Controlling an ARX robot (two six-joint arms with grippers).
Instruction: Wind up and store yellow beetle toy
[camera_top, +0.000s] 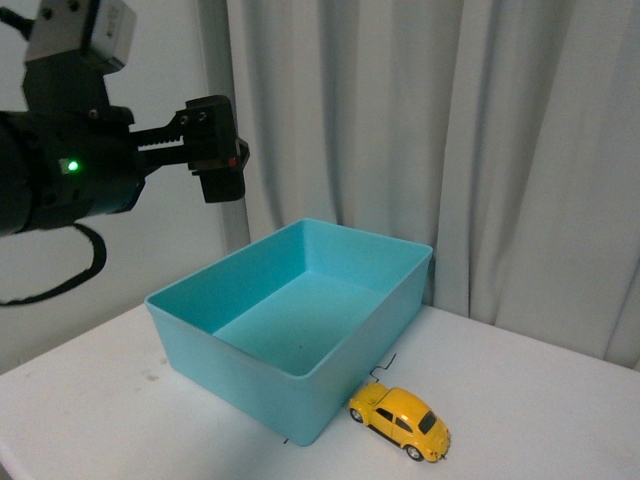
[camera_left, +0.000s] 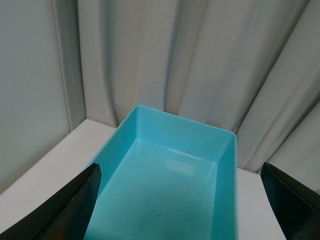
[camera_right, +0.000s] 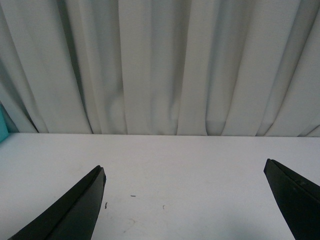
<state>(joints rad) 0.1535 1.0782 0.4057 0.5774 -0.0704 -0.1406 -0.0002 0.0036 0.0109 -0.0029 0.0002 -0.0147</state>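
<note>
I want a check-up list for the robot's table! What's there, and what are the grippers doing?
Surface: white table, with a few tiny dark specks.
Job's things: yellow beetle toy on its wheels on the table, just outside the near corner of the teal box.
Clutter: the teal box is open-topped and empty; thin dark strand beside the toy, cannot tell what it is.
Grippers: left gripper open, raised, facing the box, holding nothing; right gripper open over bare table, holding nothing.
Cables: black cable loops down behind the left gripper.
Surroundings: pale curtain behind the table.
</note>
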